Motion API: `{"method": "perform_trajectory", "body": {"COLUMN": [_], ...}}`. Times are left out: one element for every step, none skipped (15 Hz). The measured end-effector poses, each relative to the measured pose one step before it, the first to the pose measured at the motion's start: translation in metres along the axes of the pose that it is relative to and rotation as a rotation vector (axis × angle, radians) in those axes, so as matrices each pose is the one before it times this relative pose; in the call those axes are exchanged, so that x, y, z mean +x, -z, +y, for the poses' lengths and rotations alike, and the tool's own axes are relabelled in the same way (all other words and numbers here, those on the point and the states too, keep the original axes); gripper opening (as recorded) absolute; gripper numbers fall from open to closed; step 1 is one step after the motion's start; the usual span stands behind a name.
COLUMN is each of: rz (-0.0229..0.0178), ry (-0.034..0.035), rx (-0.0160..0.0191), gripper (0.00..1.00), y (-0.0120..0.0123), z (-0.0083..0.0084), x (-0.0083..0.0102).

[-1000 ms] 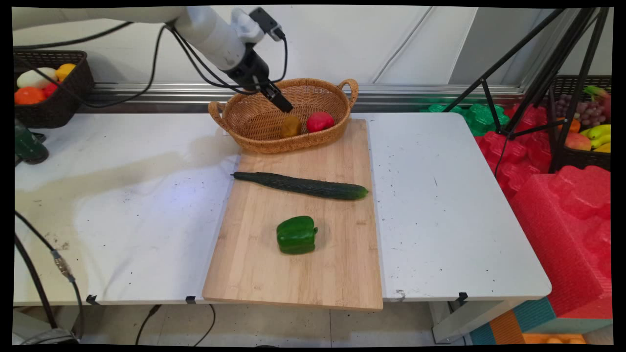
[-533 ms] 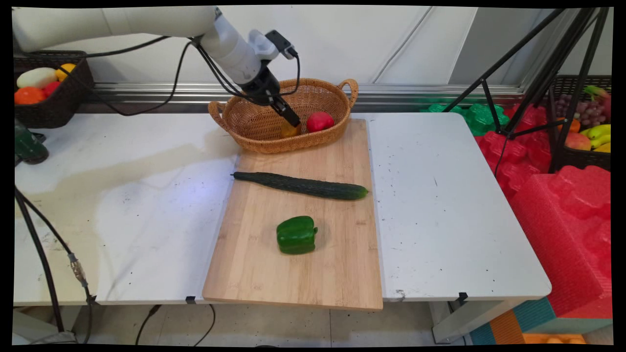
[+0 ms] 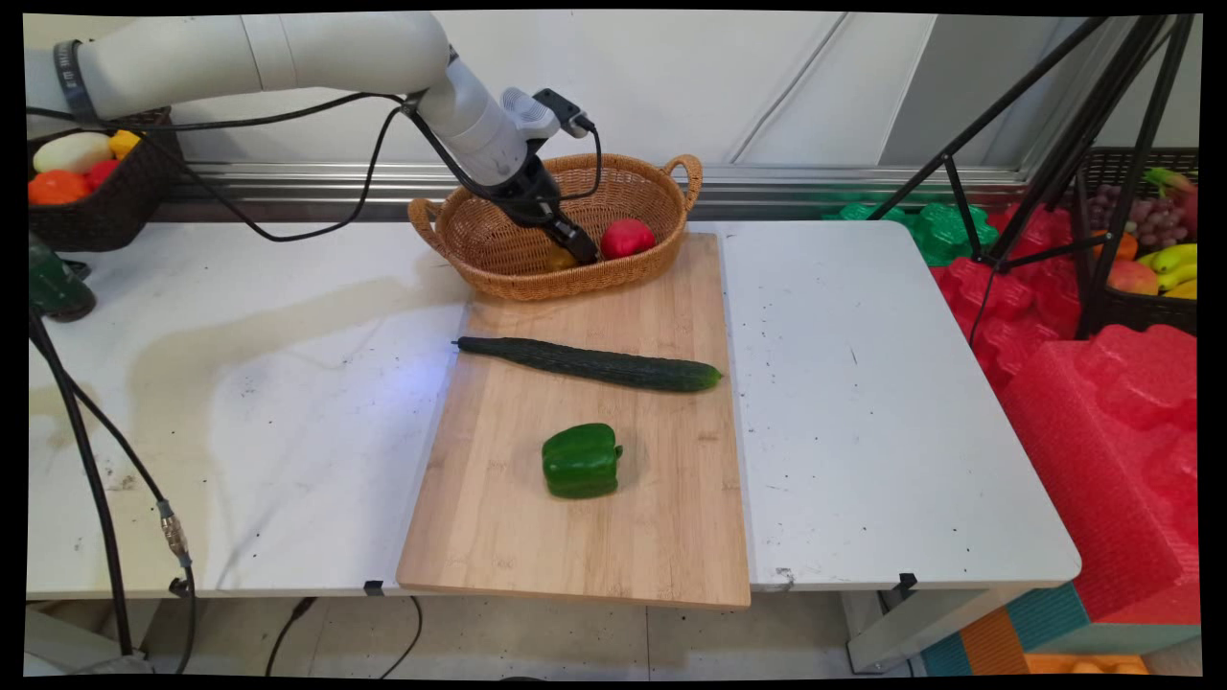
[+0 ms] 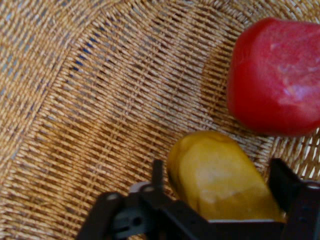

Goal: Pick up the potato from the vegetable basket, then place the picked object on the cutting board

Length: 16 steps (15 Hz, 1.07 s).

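Right, your gripper (image 3: 580,251) is down inside the basket, jaws nearly shut and still closing on the yellow fruit. Nothing is clamped.

Layout, all relative to the jaws:
- White table (image 3: 863,402): spreads out below and to every side of them.
- Wooden cutting board (image 3: 594,546): on the table, camera side of the jaws, its far edge up against the basket.
- Wicker basket (image 3: 479,273): the jaws sit inside it, and its woven floor (image 4: 100,100) fills the hand view.
- Cucumber (image 3: 590,364): lies across the board, well clear of the jaws towards the camera.
- Green pepper (image 3: 580,461): on the board, further towards the camera than the cucumber.
- Red fruit (image 3: 627,238): in the basket just outside one finger. In the hand view it (image 4: 277,75) is ahead and to the right, close to the yellow fruit; I can't tell if they touch.
- Yellow fruit (image 3: 559,257): between the fingers (image 4: 158,172) on the basket floor. In the hand view its rounded end (image 4: 220,180) points away from the palm.

Handling, my read only:
- It's smooth and slightly glossy, so probably slippery.
- It looks light and firm, not fragile; I can't tell whether it is real or a prop.
- It's oblong and tapered, so grip across the widest part of the body, not the narrow end, or it could squirt out.
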Motion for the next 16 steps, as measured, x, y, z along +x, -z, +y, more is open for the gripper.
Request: {"method": "perform_trajectory", "body": {"rz": [-0.00123, 0.00018, 0.00084, 0.00150, 0.00258, 0.00454, 0.00907, 0.00819, 0.01106, 0.01483, 0.01201, 0.02297, 0.02660, 0.02269, 0.01815, 0.01616], "ry": [0.01086, 0.00804, 0.01082, 0.00700, 0.00605, 0.00313, -0.00121, -0.00336, -0.00516, -0.00893, -0.00696, -0.01415, -0.01802, -0.01757, -0.01615, -0.01418], "rx": [-0.00171, -0.00151, -0.00249, -0.00073, -0.00005, 0.00133, 0.00326, 0.00343, 0.00502, 0.00653, 0.00607, 0.01167, 0.01350, 0.01018, 0.00729, 0.00411], "gripper": [0.00, 0.00, 0.00, 0.00, 0.00, 0.00, 0.00, 0.00, 0.00, 0.00, 0.00, 0.00, 0.00, 0.00, 0.00, 0.00], "y": [-0.00126, -0.00072, -0.00091, -0.00004, 0.00059, 0.00169, 0.00383, 0.00390, 0.00486, 0.00710, 0.00573, 0.01169, 0.01359, 0.01230, 0.01051, 0.01045], "z": [-0.00014, 0.00006, 0.00035, 0.00019, 0.00003, 0.00035, 0.00102, 0.00040, 0.00038, 0.00118, 0.00052, 0.00140, 0.00138, 0.00181, 0.00190, 0.00240], "x": [-0.00028, -0.00004, 0.00033, 0.00021, 0.00022, 0.00054, 0.00143, 0.00088, 0.00123, 0.00185, 0.00126, 0.00243, 0.00243, 0.00196, 0.00125, 0.00080]}}
